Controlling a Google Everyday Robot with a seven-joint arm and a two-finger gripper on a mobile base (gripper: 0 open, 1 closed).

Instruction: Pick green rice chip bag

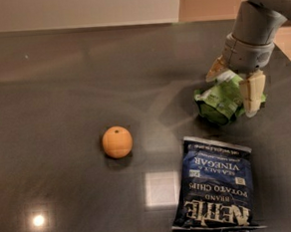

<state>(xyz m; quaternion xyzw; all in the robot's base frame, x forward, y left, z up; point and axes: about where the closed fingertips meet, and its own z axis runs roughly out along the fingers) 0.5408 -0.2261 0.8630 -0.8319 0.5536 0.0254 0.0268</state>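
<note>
Orange (117, 142) sits left of centre on the dark surface (58, 84), alone, well apart from both bags. Square glare patch (162, 188) on the surface lies between the orange and the blue bag, low in the view. Blue potato chip bag (213, 188) lies flat at lower right, white lettering upside down to the camera, bottom edge near the front of the surface. Green rice chip bag (217, 103) is just behind the blue bag's top edge, crumpled, resting on the surface at right; a small gap separates the two bags. Gripper (230, 96) comes down from the upper right, directly over the green bag. Jaws are spread and straddle it: one at the bag's far upper edge, the other in front of its right end, with the bag between them. Bag not lifted. Grey arm (256, 23) rises from the gripper and leaves the view at the top right corner.
</note>
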